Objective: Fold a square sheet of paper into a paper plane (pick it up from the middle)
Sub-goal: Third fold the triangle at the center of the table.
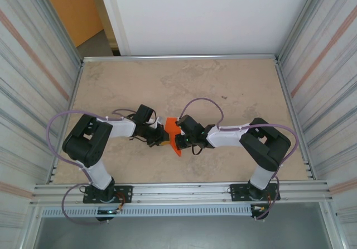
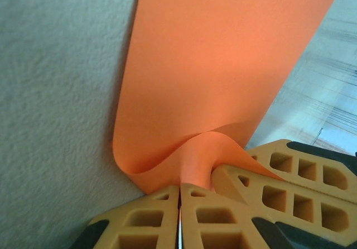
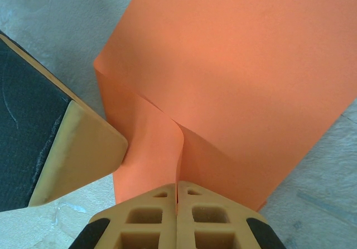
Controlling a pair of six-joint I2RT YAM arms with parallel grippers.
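Observation:
The square sheet of paper (image 1: 172, 129) is bright orange and lies on the table, pinched by both grippers. In the left wrist view the sheet (image 2: 223, 65) curls down into a pinched fold at my left gripper (image 2: 179, 188), whose jaws are shut on its edge. The right gripper's yellow fingers (image 2: 290, 187) press in beside it. In the right wrist view the sheet (image 3: 240, 81) bends along a soft ridge into my right gripper (image 3: 177, 185), shut on it. A left finger (image 3: 78, 148) touches the paper's left side. From above, the left gripper (image 1: 160, 138) and right gripper (image 1: 179, 138) nearly meet.
The beige table (image 1: 223, 87) stretches far behind and to both sides of the grippers. Striped curtains close in left and right. A white panel (image 1: 201, 14) stands at the back, beside a dull orange-brown wall panel (image 1: 70, 6).

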